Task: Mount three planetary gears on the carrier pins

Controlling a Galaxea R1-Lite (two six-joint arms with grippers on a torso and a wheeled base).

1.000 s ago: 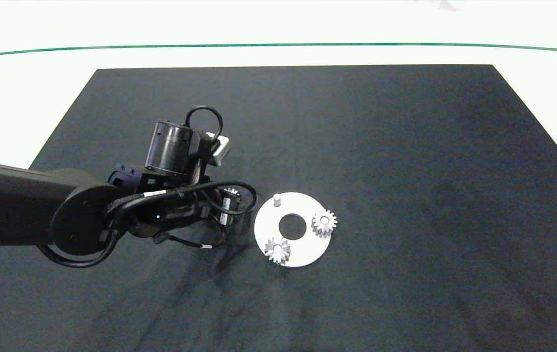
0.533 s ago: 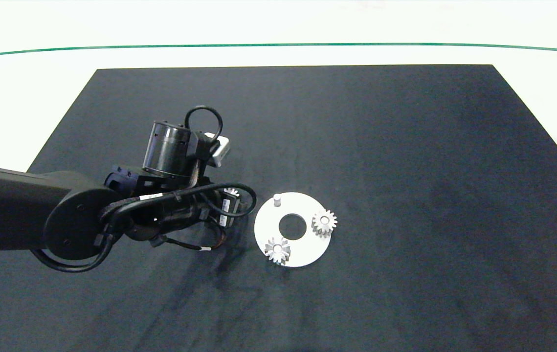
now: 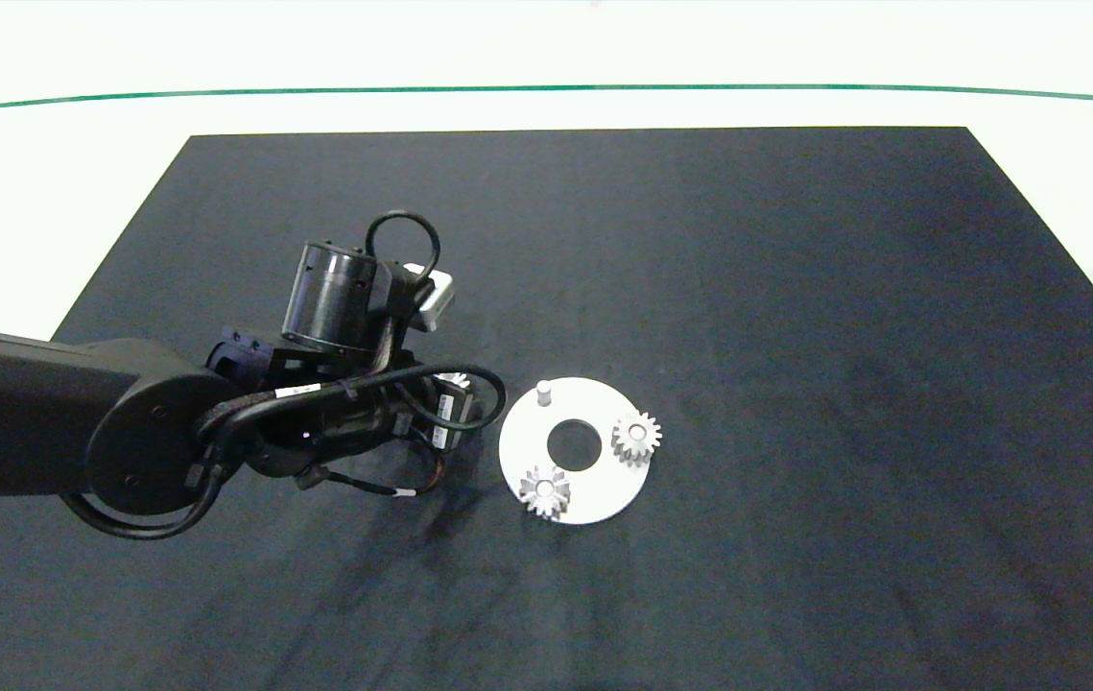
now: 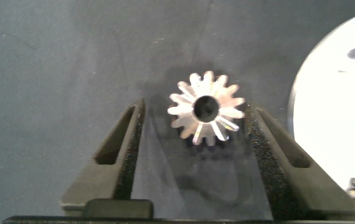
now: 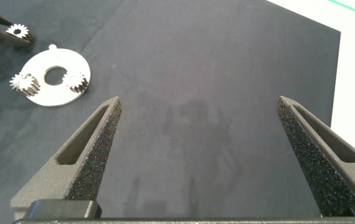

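The left gripper (image 4: 193, 134) is down at the black mat (image 3: 795, 288), fingers a little over half open and closing in with the third planetary gear (image 4: 206, 108) lying flat between them, bore up. One foam pad (image 4: 260, 146) sits just beside the teeth and may be brushing them; the other pad stands clearly apart. No squeeze yet.

That gear is a small, solid piece of metal: stiff, dense for its size, nothing fragile about it. The polished teeth look slippery, though, and the points give a narrow bearing surface, so I judge the grip belongs square across the outer diameter, pads low on the tooth flanks and centred on the bore, so it does not tilt or pop out as the fingers close.

In the head view the gear is mostly hidden under the left wrist, just beside the white carrier disc (image 3: 604, 485). Two gears are already seated, one on the disc's near side (image 3: 545, 490) and one on the side away from the arm (image 3: 636, 438). The last carrier pin (image 3: 543, 392) stands bare on the far side, close to the gripper.

Against the frames of a second ago, very little changes: the left wrist shifts slightly and settles over the same spot, while the disc and both seated gears stay put.

The right gripper (image 5: 208, 155) hangs wide open and empty, well apart from the work.
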